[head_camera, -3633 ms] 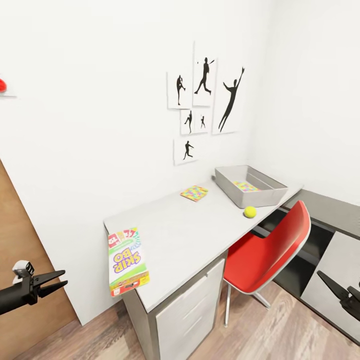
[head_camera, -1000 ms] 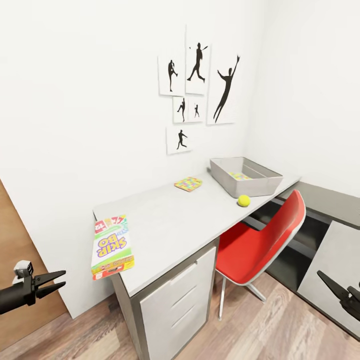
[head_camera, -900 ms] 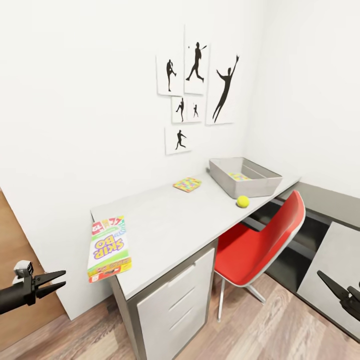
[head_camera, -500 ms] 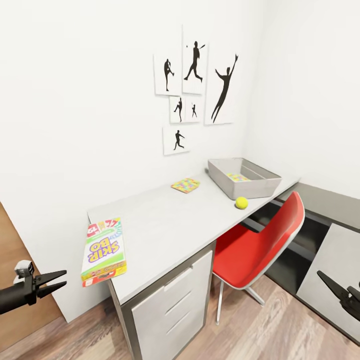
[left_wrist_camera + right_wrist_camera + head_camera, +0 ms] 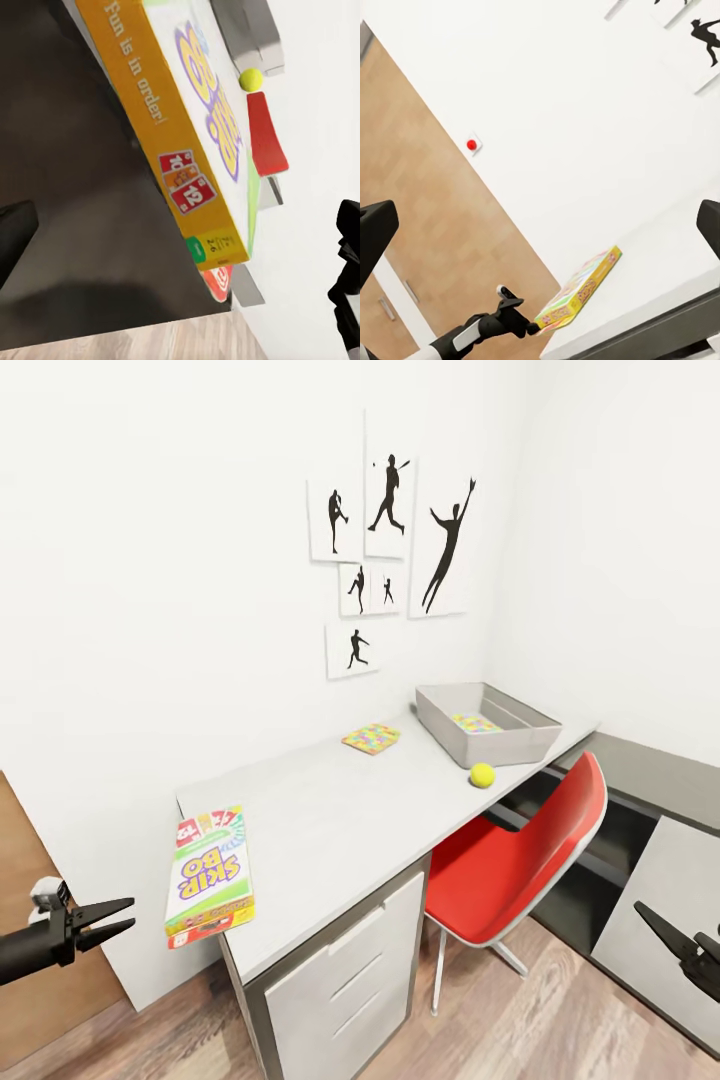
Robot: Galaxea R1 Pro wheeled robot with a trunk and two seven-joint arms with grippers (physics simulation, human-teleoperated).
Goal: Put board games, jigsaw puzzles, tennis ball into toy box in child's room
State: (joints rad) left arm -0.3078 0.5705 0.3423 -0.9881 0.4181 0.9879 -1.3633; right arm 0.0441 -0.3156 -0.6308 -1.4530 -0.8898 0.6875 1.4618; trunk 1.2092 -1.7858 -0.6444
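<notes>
From the head camera we see the table [image 5: 340,810], a long, smooth, light-grey top on a dark grey frame with pale drawers [image 5: 340,985] beneath. At its near corner lies the SKIP-BO board game [image 5: 208,872], a flat rectangular carton with a pale green lid, purple lettering and an orange-yellow side wall; its near end projects just past the table edge. Farther along, near the wall, we note one jigsaw puzzle [image 5: 371,738], a small flat square with a multicoloured mosaic face. At the far end sits the toy box [image 5: 520,738], a grey rectangular bin with low flared walls; a second mosaic puzzle square [image 5: 474,723] lies flat inside it. The tennis ball [image 5: 482,774], round and yellow-green, rests on the table just in front of the box. A glossy red shell chair [image 5: 520,860] is tucked under the table. Black silhouette prints [image 5: 395,550] hang on the white wall.

Our left gripper [image 5: 110,922], slim and black, hangs just beside the game's overhanging end, its pointed fingers parted a little and empty; the left wrist camera looks along the game's orange edge [image 5: 169,142]. Our right gripper [image 5: 668,935] hangs well apart, in front of the side cabinet [image 5: 660,880], its fingers spread and empty.
</notes>
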